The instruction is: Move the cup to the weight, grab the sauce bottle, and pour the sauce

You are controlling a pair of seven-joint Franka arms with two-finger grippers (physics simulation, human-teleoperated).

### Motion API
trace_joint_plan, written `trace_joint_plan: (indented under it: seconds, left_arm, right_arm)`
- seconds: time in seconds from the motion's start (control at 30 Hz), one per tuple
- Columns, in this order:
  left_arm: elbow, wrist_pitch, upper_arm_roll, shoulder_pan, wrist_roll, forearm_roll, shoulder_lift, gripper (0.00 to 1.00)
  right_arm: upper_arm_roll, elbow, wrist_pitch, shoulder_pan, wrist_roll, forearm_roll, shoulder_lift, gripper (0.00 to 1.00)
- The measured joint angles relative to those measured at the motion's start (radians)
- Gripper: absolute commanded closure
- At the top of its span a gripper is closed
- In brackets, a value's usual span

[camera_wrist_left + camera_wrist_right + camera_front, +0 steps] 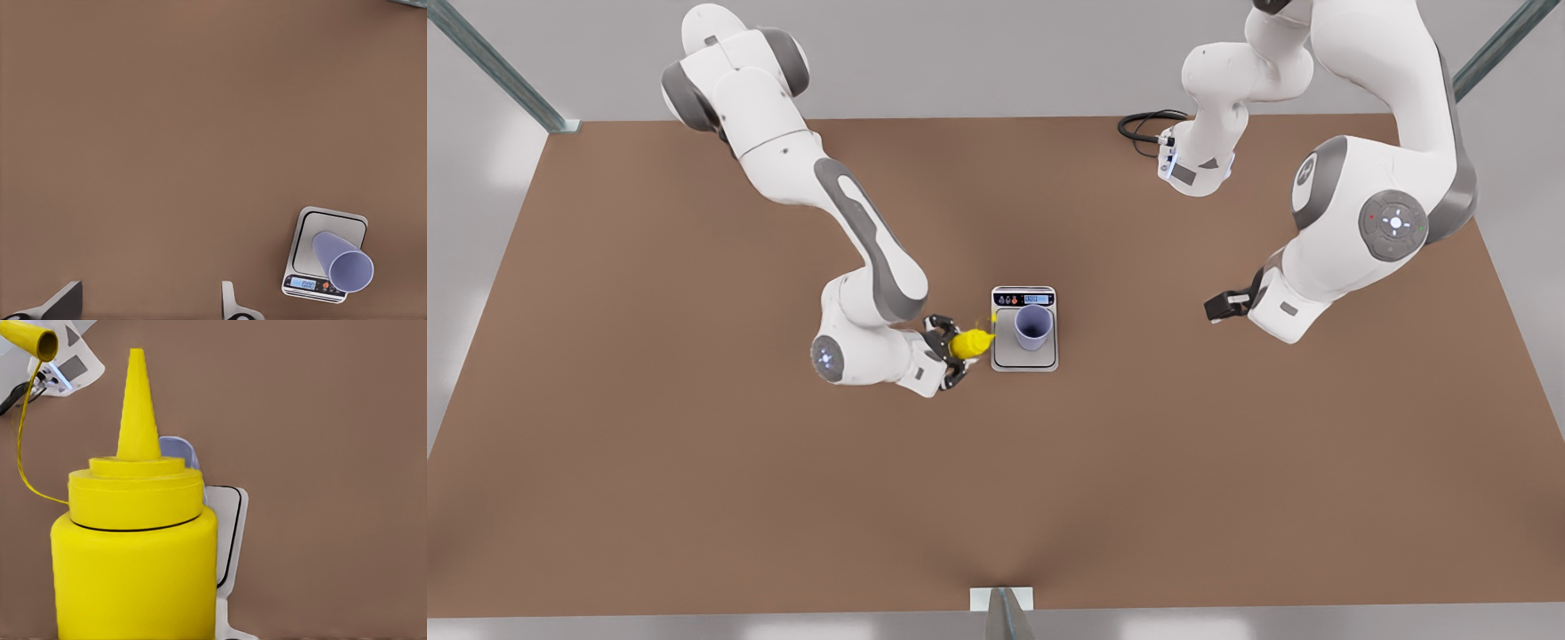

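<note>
A cup (1032, 326) stands upright on the weight (1024, 359), near the middle of the table (694, 444). Just beside the weight, on the front view's left, the right gripper (951, 348) holds the sauce bottle (970, 343) tipped sideways, nozzle toward the cup. The left gripper (1213, 308) hangs well apart on the front view's right.

Yellow sauce bottle (133, 567) close up, cup (180, 451) and weight (230, 540) behind
</note>
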Motion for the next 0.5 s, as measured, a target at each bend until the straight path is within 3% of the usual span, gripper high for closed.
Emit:
trace_joint_plan:
  seconds: [0.13,0.3,0.5]
  left_arm:
    - [0.000,0.000,0.000,0.000,0.000,0.000,0.005,0.00]
    - [0.000,0.000,0.000,0.001,-0.010,0.000,0.011,0.00]
    - [-0.005,0.000,0.000,0.002,-0.009,0.000,0.017,0.00]
  right_arm:
    - [-0.001,0.110,0.007,0.071,0.197,-0.133,0.045,0.56]
    - [-0.116,0.130,0.011,0.172,0.247,-0.139,0.097,0.56]
    - [-0.118,0.132,0.028,0.176,0.248,-0.172,0.113,0.56]
